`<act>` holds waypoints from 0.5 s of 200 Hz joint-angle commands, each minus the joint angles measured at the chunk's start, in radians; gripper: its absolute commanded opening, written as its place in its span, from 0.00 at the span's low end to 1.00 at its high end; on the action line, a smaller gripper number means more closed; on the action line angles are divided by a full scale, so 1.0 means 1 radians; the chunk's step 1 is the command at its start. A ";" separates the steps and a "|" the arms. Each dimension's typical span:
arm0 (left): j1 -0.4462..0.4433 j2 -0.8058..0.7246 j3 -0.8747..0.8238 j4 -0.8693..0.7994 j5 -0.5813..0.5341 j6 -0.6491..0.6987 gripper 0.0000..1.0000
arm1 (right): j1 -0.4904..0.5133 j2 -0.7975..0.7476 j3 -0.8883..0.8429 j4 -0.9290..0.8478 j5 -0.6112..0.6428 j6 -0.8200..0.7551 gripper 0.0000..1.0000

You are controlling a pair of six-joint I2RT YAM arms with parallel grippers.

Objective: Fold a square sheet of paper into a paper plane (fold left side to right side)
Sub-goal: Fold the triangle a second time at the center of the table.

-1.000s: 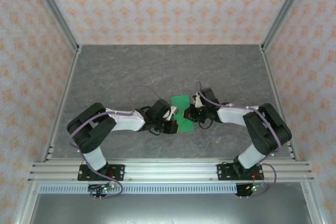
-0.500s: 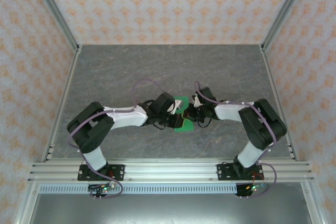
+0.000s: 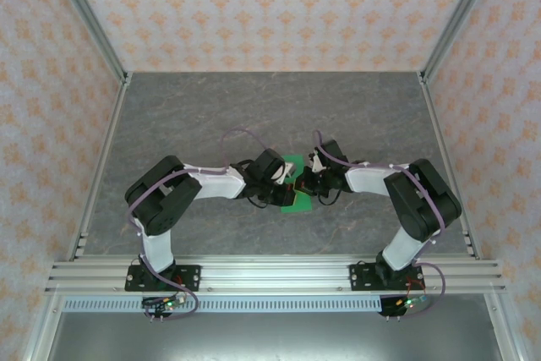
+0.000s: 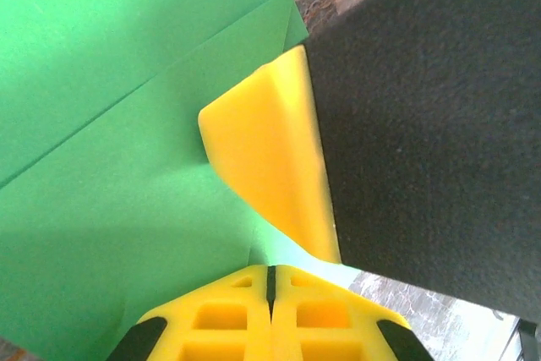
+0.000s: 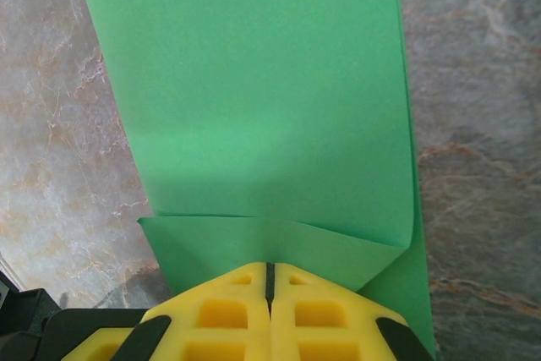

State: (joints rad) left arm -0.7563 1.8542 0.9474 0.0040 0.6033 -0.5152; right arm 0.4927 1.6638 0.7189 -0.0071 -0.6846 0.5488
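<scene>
Grey table (image 3: 186, 116) — both jaws closed, touching green sheet (image 5: 254, 82).

Bright and even in the top view, lit from above, with only faint soft shadows under the arms (image 3: 211, 185) on the table (image 3: 211, 116). In the right wrist view, a soft shadow band low on the paper (image 5: 254, 82). In the left wrist view, very close and soft, dark block (image 4: 423, 124) blurred at its edges.
</scene>
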 commanded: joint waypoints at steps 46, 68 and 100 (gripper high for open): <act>0.011 -0.057 -0.106 0.002 0.010 -0.002 0.04 | 0.004 0.023 0.010 -0.096 0.062 -0.027 0.00; 0.011 -0.083 -0.157 0.020 0.021 -0.011 0.04 | 0.004 0.023 0.008 -0.099 0.065 -0.028 0.00; 0.012 -0.124 -0.230 0.055 0.043 -0.040 0.04 | 0.004 0.022 0.008 -0.100 0.066 -0.028 0.00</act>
State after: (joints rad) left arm -0.7498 1.7626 0.7887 0.1108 0.6170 -0.5266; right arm 0.4953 1.6638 0.7254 -0.0292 -0.6849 0.5453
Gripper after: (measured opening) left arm 0.051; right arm 0.048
